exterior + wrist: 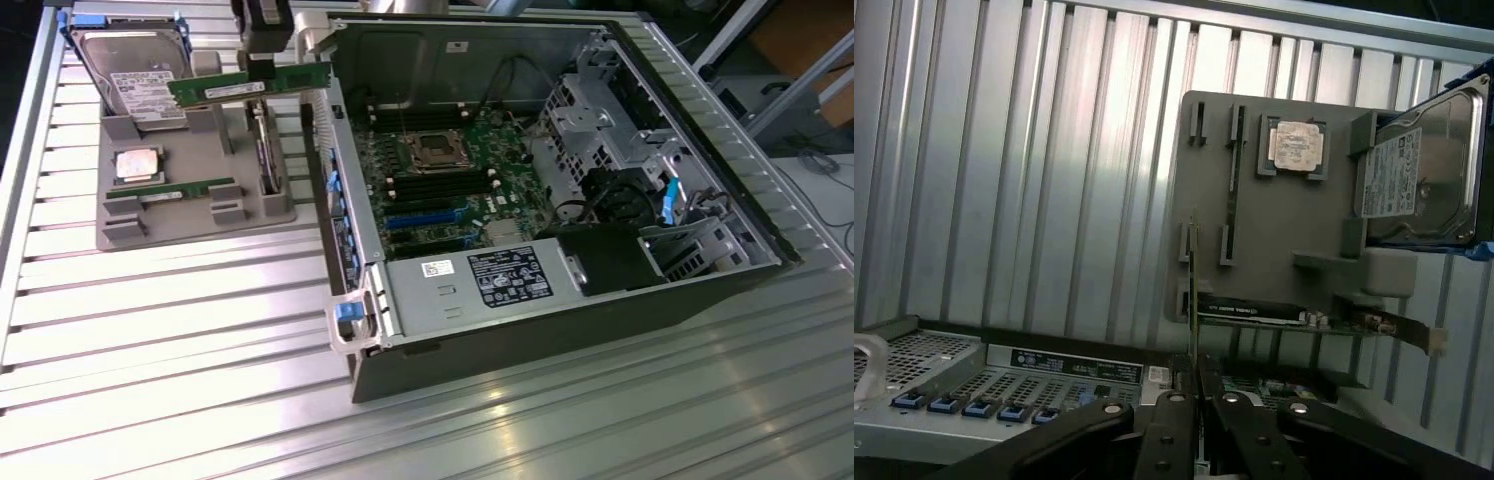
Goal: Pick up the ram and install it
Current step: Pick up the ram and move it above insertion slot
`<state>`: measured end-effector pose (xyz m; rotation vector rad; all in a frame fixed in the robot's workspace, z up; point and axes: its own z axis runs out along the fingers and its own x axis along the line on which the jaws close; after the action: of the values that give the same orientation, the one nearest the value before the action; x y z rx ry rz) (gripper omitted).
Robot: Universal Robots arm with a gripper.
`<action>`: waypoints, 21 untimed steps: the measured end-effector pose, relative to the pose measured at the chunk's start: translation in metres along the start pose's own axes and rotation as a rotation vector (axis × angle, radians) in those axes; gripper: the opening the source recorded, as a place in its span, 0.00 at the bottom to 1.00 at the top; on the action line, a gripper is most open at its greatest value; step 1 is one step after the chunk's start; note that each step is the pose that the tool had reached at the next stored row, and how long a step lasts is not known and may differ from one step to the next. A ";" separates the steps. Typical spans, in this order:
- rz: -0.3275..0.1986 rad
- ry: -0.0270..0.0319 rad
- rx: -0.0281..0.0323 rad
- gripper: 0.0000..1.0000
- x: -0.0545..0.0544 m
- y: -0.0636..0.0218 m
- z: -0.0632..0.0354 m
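My gripper (262,68) is shut on the ram (248,88), a long thin green stick with a white label. I hold it level in the air above the grey holder tray (160,225), near the open computer case's (561,330) rim on the exterior view's left. In the wrist view the ram (1194,300) is seen edge-on, rising from between the black fingers (1166,415) of my gripper (1195,398). The motherboard (441,175) with its dark memory slots (430,188) lies inside the case.
On the tray rest a second green stick (180,192), a square silver processor (138,163), a hard drive (127,75) and a taller green card (267,160) standing on edge. A grey power supply (474,285) fills the case's near end. All of this stands on a ribbed aluminium table (174,400).
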<state>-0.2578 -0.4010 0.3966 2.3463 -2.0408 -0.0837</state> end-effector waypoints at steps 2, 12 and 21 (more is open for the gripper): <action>0.000 0.0000 0.0000 0.13 0.001 -0.0044 -0.0003; 0.000 0.0000 0.0001 0.13 0.005 -0.0358 -0.0022; 0.000 0.0000 0.0000 0.13 0.009 -0.0660 -0.0041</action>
<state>-0.1911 -0.4010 0.3966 2.3462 -2.0408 -0.0838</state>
